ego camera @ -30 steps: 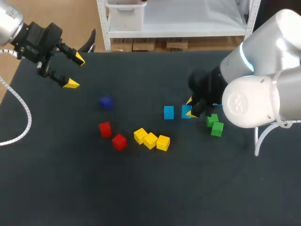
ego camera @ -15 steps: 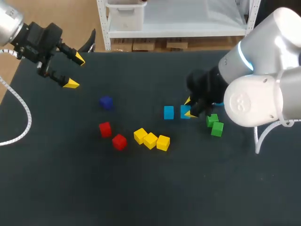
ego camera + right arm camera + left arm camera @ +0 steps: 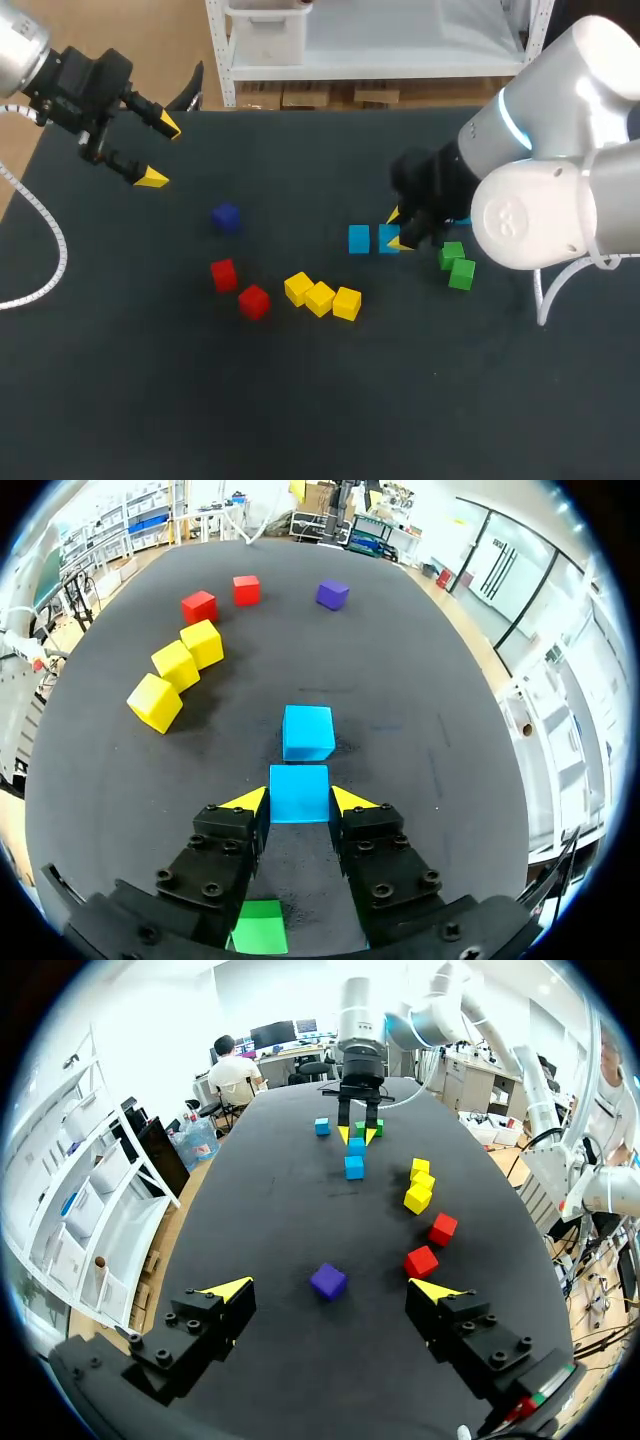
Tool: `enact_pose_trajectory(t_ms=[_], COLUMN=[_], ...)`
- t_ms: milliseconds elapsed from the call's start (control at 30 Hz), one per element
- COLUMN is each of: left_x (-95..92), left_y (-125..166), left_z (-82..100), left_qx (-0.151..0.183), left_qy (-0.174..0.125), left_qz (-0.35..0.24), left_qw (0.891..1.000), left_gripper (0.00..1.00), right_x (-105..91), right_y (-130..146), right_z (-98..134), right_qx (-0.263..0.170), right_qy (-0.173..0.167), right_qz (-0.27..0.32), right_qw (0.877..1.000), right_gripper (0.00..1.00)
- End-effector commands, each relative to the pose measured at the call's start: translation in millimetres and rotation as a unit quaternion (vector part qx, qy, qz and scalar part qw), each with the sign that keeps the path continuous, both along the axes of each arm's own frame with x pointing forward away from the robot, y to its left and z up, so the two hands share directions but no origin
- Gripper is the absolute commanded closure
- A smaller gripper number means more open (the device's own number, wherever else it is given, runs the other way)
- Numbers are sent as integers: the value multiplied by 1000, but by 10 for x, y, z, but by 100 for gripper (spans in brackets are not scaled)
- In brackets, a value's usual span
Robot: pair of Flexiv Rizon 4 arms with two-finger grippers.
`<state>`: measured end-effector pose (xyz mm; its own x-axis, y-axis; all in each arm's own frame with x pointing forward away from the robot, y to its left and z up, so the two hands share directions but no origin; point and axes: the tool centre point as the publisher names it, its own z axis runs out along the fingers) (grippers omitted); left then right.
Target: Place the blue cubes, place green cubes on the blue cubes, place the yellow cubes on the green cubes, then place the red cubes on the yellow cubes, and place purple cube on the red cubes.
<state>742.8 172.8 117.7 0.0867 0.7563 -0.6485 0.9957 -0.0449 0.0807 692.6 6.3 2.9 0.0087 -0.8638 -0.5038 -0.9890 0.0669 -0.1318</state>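
Small, loose cubes lie scattered on the matte black table [image 3: 300, 400]. The right gripper [image 3: 299, 801] is low over the table's right half. A second light blue cube [image 3: 308, 732] sits directly ahead of its fingertips, in line with them, with only a thin gap to the cube it holds. Two green cubes [image 3: 451, 254] [image 3: 462, 273] touch each other just beside the right arm's wrist, and one of them shows under the gripper body in the right wrist view. A third light blue cube [image 3: 322, 1126] stands apart on the far side of that arm, and the arm's bulk hides most of it in the head view.

Toward the table's middle, three yellow cubes [image 3: 298, 289] [image 3: 320, 298] [image 3: 347, 303] form a slightly bent, touching row. Two red cubes [image 3: 223, 274] [image 3: 253, 301] sit near each other beside the row. A dark purple cube [image 3: 226, 217] stands alone, between the red pair and the left gripper [image 3: 160, 152]. That gripper hangs over the table's far left corner with its fingers spread wide.

The right gripper's yellow tips are closed against opposite sides of the light blue cube [image 3: 299, 793]. The cube is plain-faced with crisp edges, and its top is level and square to the fingers.
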Motion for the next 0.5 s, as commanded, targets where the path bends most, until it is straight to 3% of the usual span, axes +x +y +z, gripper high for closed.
enact_pose_trajectory(t_ms=[33,500], left_x=[7,7], left_y=[7,7], left_z=[-8,-8], left_qx=[-1,-1], left_qy=[-1,-1], left_qz=[-1,-1], left_qw=[1000,1000], left_gripper=[0,0], right_x=[20,63], right_y=[2,-25], right_z=[-20,-58], right_qx=[-1,-5], right_qy=[1,4], right_qz=[2,1], right_qw=[1000,1000], right_gripper=[100,100])
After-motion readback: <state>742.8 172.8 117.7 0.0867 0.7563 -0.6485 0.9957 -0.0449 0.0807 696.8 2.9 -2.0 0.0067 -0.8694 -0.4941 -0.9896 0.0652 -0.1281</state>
